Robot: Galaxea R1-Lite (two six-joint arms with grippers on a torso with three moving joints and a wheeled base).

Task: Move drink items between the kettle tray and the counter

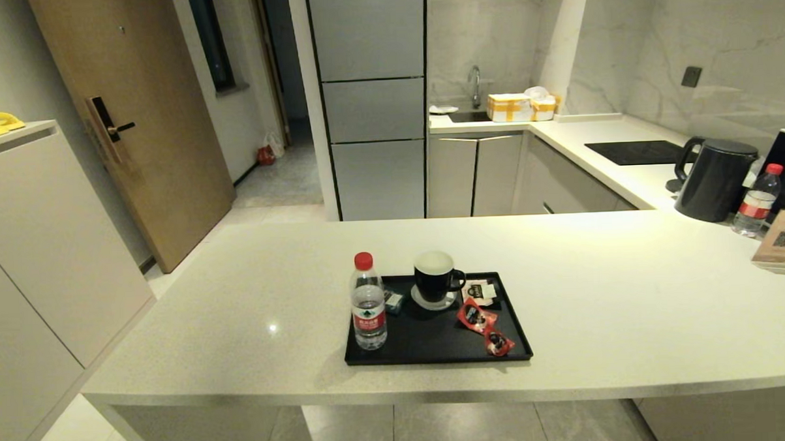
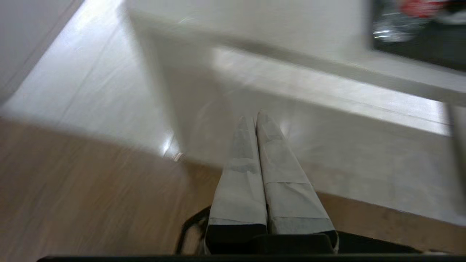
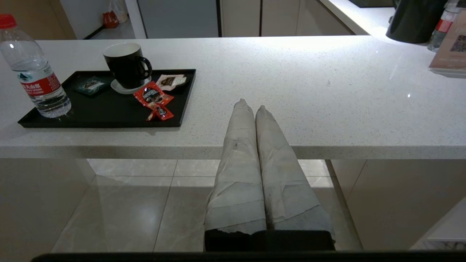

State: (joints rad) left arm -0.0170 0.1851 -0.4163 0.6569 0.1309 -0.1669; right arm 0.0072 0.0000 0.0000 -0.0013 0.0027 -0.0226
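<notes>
The clear water bottle with red cap and red label stands upright on the front left corner of the black kettle tray. Two red sachets lie on the tray's front right part. The bottle, sachets and tray also show in the right wrist view. My right gripper is shut and empty, held in front of the counter edge, to the right of the tray. My left gripper is shut and empty, low beside the counter, over the floor. Neither gripper shows in the head view.
On the tray stand a black mug on a coaster, a dark teal packet and a pale packet. At the far right are a black kettle, a second water bottle, a card stand and a hob panel.
</notes>
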